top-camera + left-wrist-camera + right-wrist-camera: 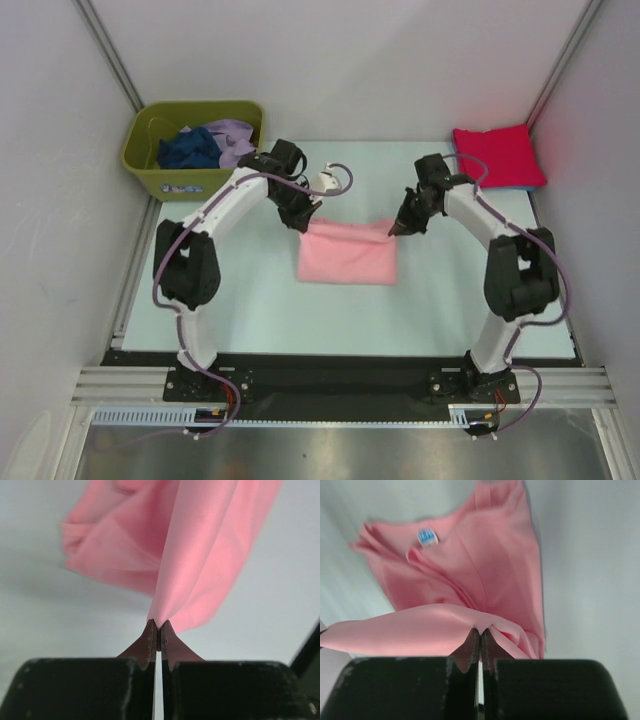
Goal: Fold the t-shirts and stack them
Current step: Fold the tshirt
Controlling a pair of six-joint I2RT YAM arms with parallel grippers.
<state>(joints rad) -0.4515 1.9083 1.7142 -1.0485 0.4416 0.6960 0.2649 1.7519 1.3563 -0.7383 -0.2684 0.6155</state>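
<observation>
- At the far left corner of the desk (250, 300) stands an olive-green bin (185, 182). A crumpled navy shirt (186, 150) lies inside it, with a lavender shirt (234, 137) next to it on the bin's right side.
- Just right of the bin, the left arm reaches in toward the middle of the desk. The left claw (158, 630) is pressed together, pinching the far left corner of the pink shirt (348, 252). In the left wrist view the cloth fans out from between the fingertips in long folds.
- The pink shirt lies at the centre of the desk as a rough rectangle, between the two arms. Its far edge is stretched straight from one claw to the other, and the rest lies flat on the desk.
- In the right wrist view a small blue label (426, 536) shows on the pink cloth.
- At the shirt's far right corner, the right claw (480, 635) is likewise squeezed tight on a fold of the pink cloth.
- At the far right corner of the desk, well apart from the pink shirt, a folded red shirt (497, 155) sits on a light blue shirt (517, 187). Only a strip of the blue one shows along the near edge.
</observation>
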